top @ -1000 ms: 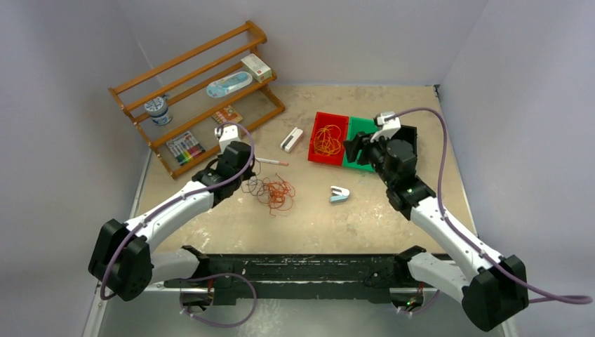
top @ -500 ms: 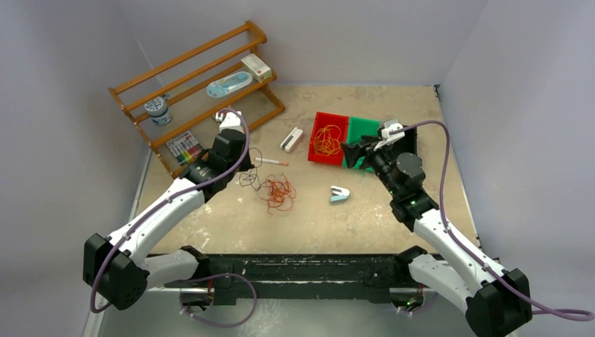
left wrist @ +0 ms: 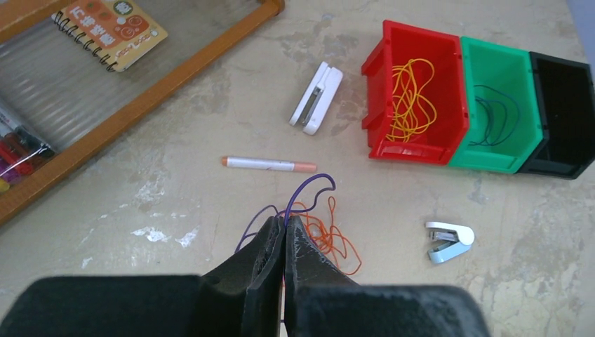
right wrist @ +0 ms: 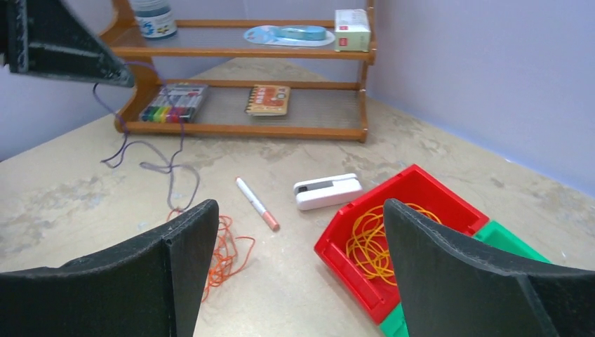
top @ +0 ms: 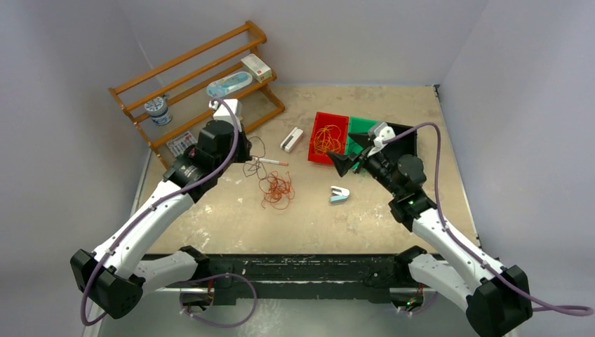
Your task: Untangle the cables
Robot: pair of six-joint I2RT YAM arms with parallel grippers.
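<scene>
Purple cable (left wrist: 313, 184), pinched in my closed left gripper (left wrist: 284, 221), rises from the orange tangle (top: 276, 191) mid-table. Pen (left wrist: 266, 164) just beyond. My right gripper (top: 349, 152) gapes wide, holding nothing, near the red bin (left wrist: 421, 151). Bare table (top: 316, 225) toward me.

A thin dark-purple wire (left wrist: 313, 180) hangs in loose loops from the pinched-shut left hand (left wrist: 284, 222) and reaches down to a tangled red-orange wire bunch (left wrist: 331, 240) lying on the desk (left wrist: 175, 203). Yellow wire loops (left wrist: 410, 98) lie coiled in a red plastic bin (left wrist: 414, 151). A dark wire (left wrist: 495, 116) lies in the green plastic bin (left wrist: 491, 160) beside it.
</scene>
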